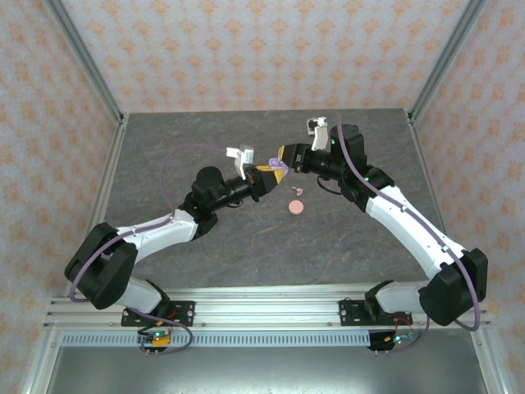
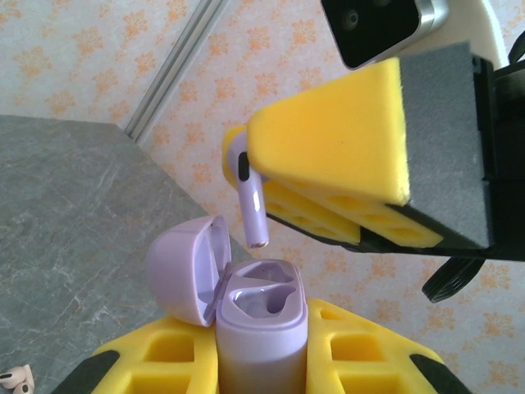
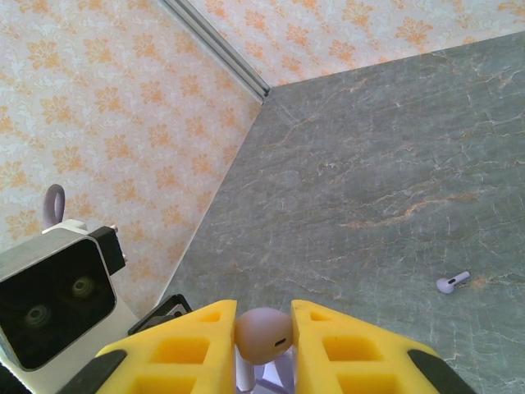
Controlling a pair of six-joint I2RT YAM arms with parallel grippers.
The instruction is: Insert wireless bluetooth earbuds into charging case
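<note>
Holding an earbud (image 2: 250, 193) over the open case (image 2: 261, 324) — in mid-air, above the table (image 1: 205, 238).
Left claw (image 2: 261, 357): pinched tight on the purple case, which stands upright between its yellow fingers, with the lid (image 2: 187, 267) tipped open to one side and both wells in view. Right claw (image 3: 262, 322): narrow, clamped on the head of the pale purple earbud; the stem points down, its tip just above the case mouth and apart from it. Second purple earbud (image 3: 453, 282): loose on the grey table, lying on its side, well apart from the claws. Pink disc (image 1: 294, 208): flat on the table near the claws, with a small pinkish piece (image 1: 299, 190) just beside it — too small to make out.
</note>
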